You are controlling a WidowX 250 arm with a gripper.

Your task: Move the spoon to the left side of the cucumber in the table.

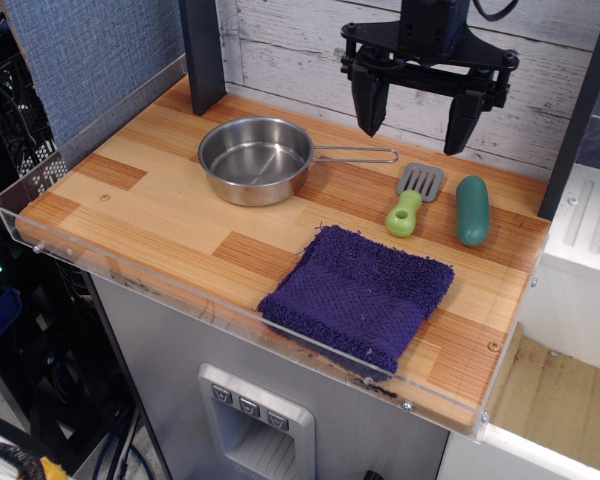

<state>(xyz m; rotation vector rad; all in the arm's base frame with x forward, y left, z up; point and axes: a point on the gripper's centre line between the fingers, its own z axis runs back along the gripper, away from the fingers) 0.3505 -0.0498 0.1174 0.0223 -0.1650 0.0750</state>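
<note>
The gripper (412,118) hangs in the air above the back of the table, its two black fingers (366,105) spread wide apart with nothing between them. The arm above it is cut off by the top edge of the picture, so only the wrist and the finger assembly show.

The table (150,215) is a light wooden plank top with darker brown patches and a clear acrylic rim along its front and left edges; the rim is hard to make out except where it catches light. Its right rear corner is hidden behind a dark post.

A purple cloth (358,293) lies rumpled at the front, its lower edge reaching the acrylic rim.

A steel pan (256,158) sits towards the back left, its thin wire handle pointing right, towards the spoon.

The cucumber (472,210) lies at the right side of the table, end-on to the camera, below and slightly right of the gripper's right-hand finger.

The spoon (411,203) lies just left of the cucumber, close but not touching, green handle towards the cloth and grey slotted head towards the back wall. It is free of the gripper.
</note>
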